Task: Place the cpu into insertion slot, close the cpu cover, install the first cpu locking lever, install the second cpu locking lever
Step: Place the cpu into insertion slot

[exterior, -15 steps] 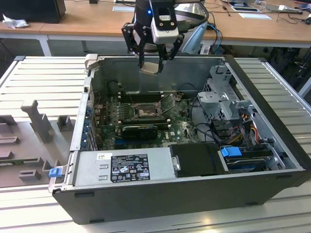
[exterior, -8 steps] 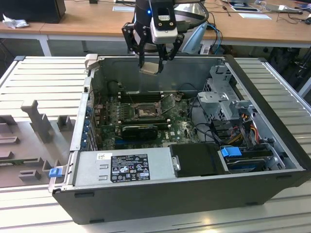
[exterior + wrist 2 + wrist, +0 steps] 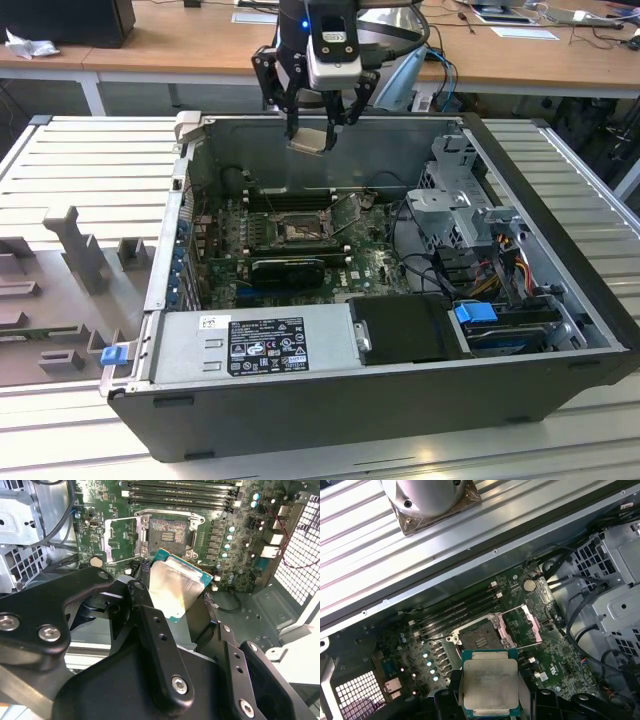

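Wooden desks line the back of the room, and the open tower case lies on its side on a ribbed metal counter. Going across from the exterior view's left, some grey fixture blocks sit on the counter beside the case. Inside it there's the power supply along the near wall, then the green motherboard with the insertion slot roughly mid-board, and the drive cage over on the exterior view's right. My gripper hangs up above the far wall of the case, clenched on the cpu. So the chip is in the air, well apart from the board and not seated yet. In the first wrist view the cpu sits flat between the fingers, pinched on two opposite edges, silvery face up. The cpu cover is flipped open just beside the slot, which looks empty with its dark centre exposed. My read is that the chip is light and stiff but delicate underneath, so the edges are the only sane place to hold it. That smooth metal lid looks slippery, and I'd guess any tilt going into the socket could wreck the contacts.
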